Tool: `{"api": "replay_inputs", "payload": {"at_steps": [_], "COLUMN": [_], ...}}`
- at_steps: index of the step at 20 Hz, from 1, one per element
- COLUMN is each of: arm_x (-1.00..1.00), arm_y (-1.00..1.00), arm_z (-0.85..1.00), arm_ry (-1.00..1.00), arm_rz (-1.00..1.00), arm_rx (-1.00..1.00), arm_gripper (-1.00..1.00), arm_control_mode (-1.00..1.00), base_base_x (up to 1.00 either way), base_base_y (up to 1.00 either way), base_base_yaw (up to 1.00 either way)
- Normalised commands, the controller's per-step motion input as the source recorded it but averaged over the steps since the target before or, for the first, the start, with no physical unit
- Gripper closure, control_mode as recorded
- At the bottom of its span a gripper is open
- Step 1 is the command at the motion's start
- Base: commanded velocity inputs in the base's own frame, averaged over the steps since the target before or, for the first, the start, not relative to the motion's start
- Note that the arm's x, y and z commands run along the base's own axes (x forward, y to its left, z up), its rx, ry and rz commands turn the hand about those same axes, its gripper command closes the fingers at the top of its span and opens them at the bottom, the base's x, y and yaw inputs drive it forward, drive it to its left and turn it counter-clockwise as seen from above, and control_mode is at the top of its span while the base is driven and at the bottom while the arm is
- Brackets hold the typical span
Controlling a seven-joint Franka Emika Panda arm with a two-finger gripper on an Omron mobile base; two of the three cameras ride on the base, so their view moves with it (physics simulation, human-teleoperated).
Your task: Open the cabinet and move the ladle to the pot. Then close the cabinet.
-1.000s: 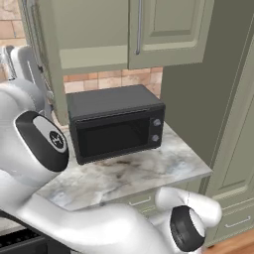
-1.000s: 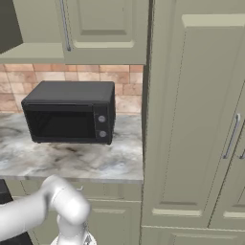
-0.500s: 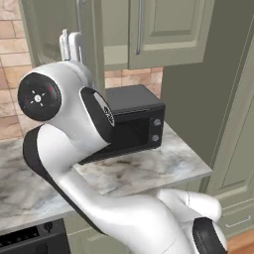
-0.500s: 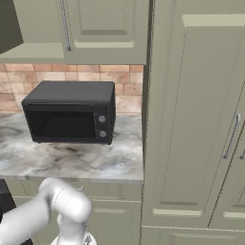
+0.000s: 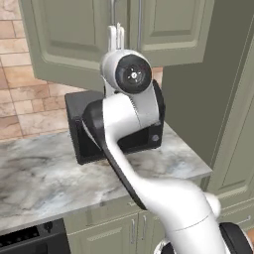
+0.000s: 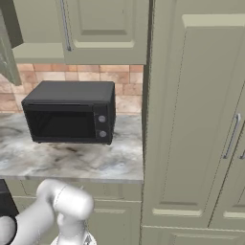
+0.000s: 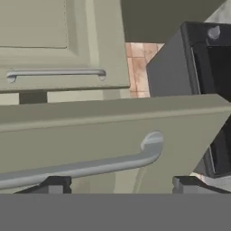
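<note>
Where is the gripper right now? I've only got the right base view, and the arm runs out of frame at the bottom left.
Observer: In the left base view the gripper is up in front of the cabinet, near the lower ends of its two bar handles and above the microwave.
Operator: Are the jaws open, or closed on a handle?
Observer: Open. In the hand view the fingertips stand wide apart, and the near door's handle lies just ahead of them, not gripped.
Operator: Is that door shut?
Observer: No. The hand view shows it ajar, with a dark gap between it and the other door.
</note>
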Motion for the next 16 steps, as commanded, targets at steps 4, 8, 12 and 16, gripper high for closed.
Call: {"api": "replay_inputs", "payload": {"at_steps": [4, 8, 12, 16], "arm_x": [0.80, 0.77, 0.78, 0.97], "arm_y": [-0.52, -0.29, 0.00, 0.00], "arm_z": [-0.11, -0.17, -0.27, -0.17], "arm_ry": [-0.04, -0.07, -0.09, -0.19], "arm_rz": [0.28, 0.25, 0.29, 0.24], "arm_rx": [0.13, 0.09, 0.14, 0.15], "arm_gripper": [-1.00, -1.00, -1.00, -1.00], "arm_control_mode": [-1.00, -1.00, -1.00, -1.00], "base_base_x": [0.00, 0.00, 0.00, 0.00], "base_base_y": [0.00, 0.00, 0.00, 0.00], "base_base_yaw": [0.00, 0.00, 0.00, 0.00]}}
